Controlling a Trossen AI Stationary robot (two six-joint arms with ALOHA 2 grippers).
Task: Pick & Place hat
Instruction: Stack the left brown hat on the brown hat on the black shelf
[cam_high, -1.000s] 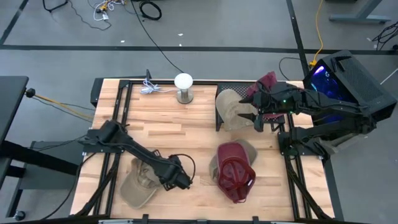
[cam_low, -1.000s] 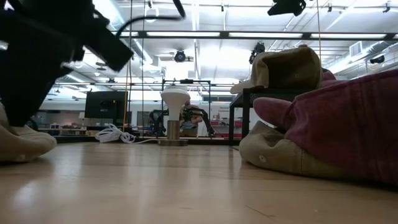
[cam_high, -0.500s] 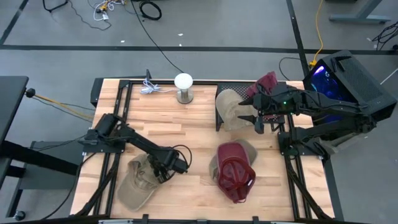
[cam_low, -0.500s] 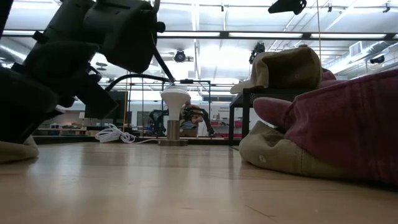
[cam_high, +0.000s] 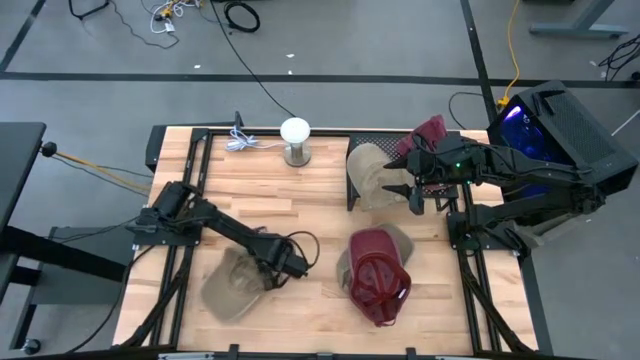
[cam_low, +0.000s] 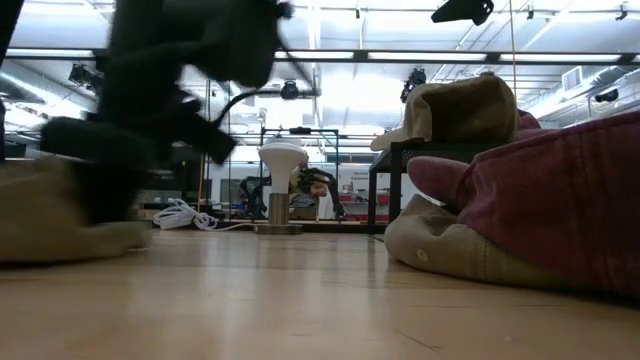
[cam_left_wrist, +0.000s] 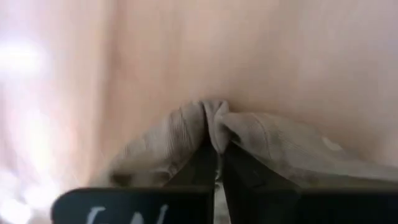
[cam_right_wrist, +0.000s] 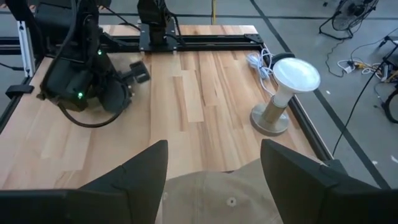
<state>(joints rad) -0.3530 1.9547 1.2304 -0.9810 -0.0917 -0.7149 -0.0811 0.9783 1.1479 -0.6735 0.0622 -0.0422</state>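
Left gripper (cam_high: 268, 270) clamps tan cap (cam_high: 233, 285) at the desk's (cam_high: 300, 205) near-left corner
Its fingers pinch a fold of the cap's fabric; the right gripper (cam_high: 397, 180) hangs spread above a second tan cap (cam_high: 370, 175) on the rack; white lettering is partly readable on the left gripper

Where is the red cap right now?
In the high view the red cap lies on the table's near right part, atop a tan cap, right of the left gripper pinching another tan cap.

tan hat (cam_high: 232, 290), maroon cap (cam_high: 380, 285) (mesh-patterned), pale wood table (cam_high: 320, 190)
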